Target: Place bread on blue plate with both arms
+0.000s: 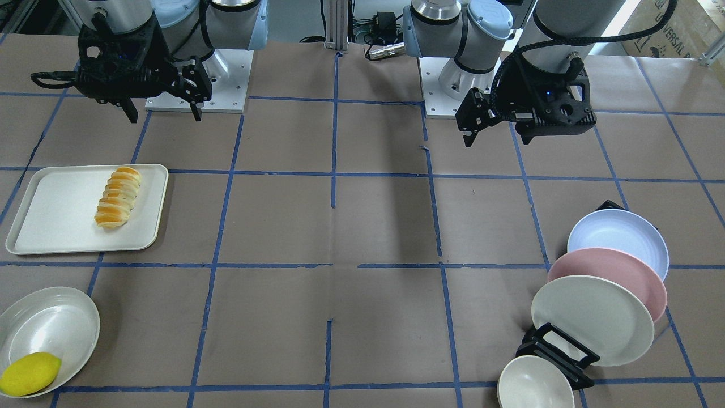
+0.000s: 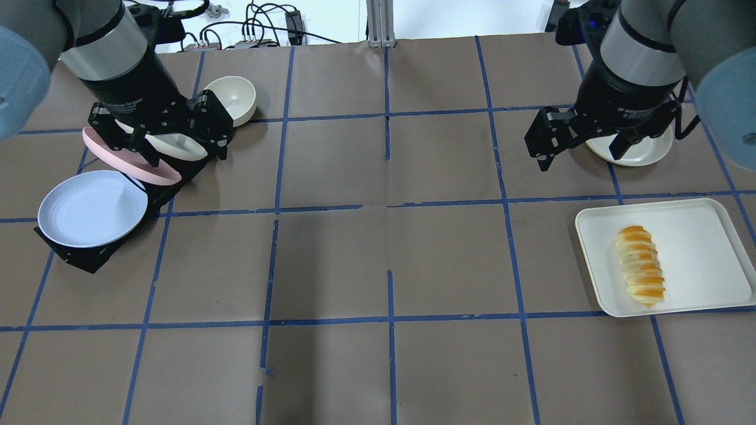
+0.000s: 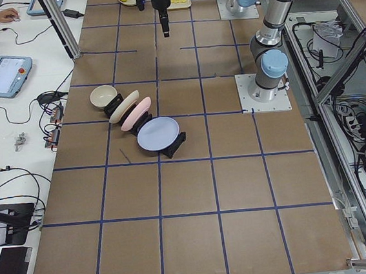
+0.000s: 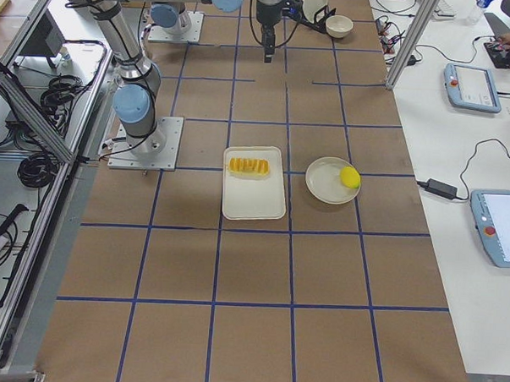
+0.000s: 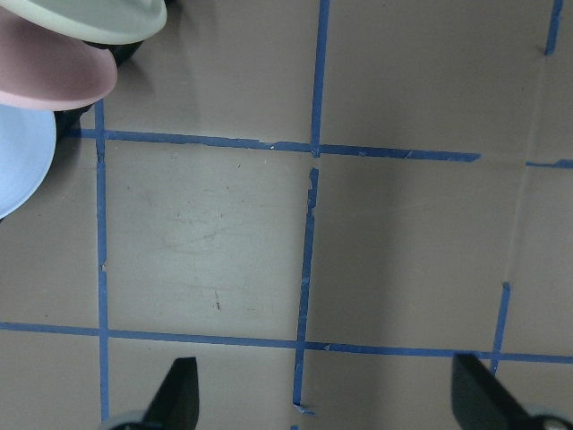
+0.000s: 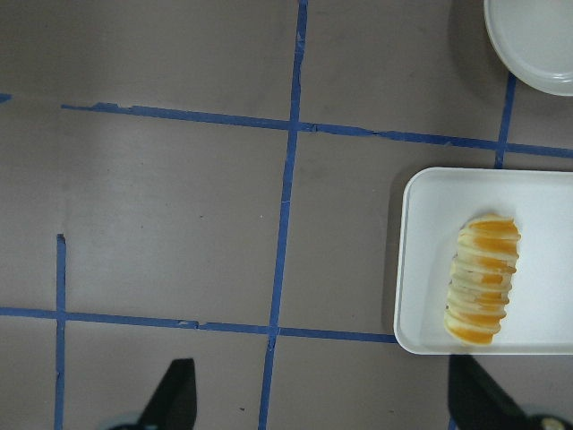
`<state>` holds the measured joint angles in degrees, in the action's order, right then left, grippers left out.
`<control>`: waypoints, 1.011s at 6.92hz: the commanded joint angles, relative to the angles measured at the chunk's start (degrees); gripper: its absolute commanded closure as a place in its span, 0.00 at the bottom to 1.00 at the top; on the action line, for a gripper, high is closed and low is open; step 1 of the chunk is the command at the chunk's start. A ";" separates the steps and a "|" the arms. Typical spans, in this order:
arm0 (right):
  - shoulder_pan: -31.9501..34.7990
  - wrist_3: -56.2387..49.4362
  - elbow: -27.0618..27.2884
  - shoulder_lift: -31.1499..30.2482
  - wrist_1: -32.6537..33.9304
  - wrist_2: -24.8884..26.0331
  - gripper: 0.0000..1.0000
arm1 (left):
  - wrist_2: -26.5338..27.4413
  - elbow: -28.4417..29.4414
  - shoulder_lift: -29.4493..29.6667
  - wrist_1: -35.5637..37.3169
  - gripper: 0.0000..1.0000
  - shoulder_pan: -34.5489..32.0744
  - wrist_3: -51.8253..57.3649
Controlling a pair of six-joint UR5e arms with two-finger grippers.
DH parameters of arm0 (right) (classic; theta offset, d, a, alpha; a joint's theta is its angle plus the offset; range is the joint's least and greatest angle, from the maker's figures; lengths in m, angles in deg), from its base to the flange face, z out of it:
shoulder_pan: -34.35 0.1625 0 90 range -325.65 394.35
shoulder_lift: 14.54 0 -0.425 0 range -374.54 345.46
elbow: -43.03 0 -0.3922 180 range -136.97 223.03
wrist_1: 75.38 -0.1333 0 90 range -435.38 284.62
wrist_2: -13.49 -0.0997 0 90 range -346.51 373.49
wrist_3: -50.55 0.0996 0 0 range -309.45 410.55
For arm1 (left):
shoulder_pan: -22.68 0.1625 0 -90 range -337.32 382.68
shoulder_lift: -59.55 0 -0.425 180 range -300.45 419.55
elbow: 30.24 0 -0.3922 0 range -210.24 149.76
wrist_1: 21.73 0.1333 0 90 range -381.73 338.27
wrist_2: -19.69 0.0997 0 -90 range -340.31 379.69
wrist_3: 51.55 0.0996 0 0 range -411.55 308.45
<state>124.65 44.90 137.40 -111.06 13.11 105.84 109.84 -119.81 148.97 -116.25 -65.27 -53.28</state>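
Lying crosswise on a white tray (image 2: 697, 236), the bread (image 2: 641, 265) is located on the right side of the worktop (image 2: 384, 265), near the tray's inner edge. No contact with either arm is made. Beyond the tray, a cream dish (image 1: 51, 323) is seen with a yellow lemon (image 1: 29, 373) lying in it.

The blue plate (image 2: 88, 208) is located on the left side of the worktop, tilted in a black rack (image 2: 82, 260) at the end nearest the robot. A pink plate (image 1: 617, 277) and a cream plate (image 1: 589, 317) are slotted behind it in the same rack. A small cream bowl (image 1: 532, 385) is set at the far end.

The left gripper (image 5: 327, 399) is held above the worktop beside the rack. Its fingers (image 5: 179, 394) are spread wide and nothing is held between them.

The right gripper (image 6: 324, 399) is held above bare worktop, well apart from the bread. Its fingers (image 6: 175, 394) are likewise released and empty. Both grippers are pointed downward.
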 commanded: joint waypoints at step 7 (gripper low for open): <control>-12.54 -12.61 12.79 2.12 17.19 0.02 0.02 | -0.59 1.14 7.23 0.12 0.00 27.86 34.79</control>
<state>118.23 35.18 144.22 -108.77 25.18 105.81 109.41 -119.71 153.75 -116.31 -43.69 -26.57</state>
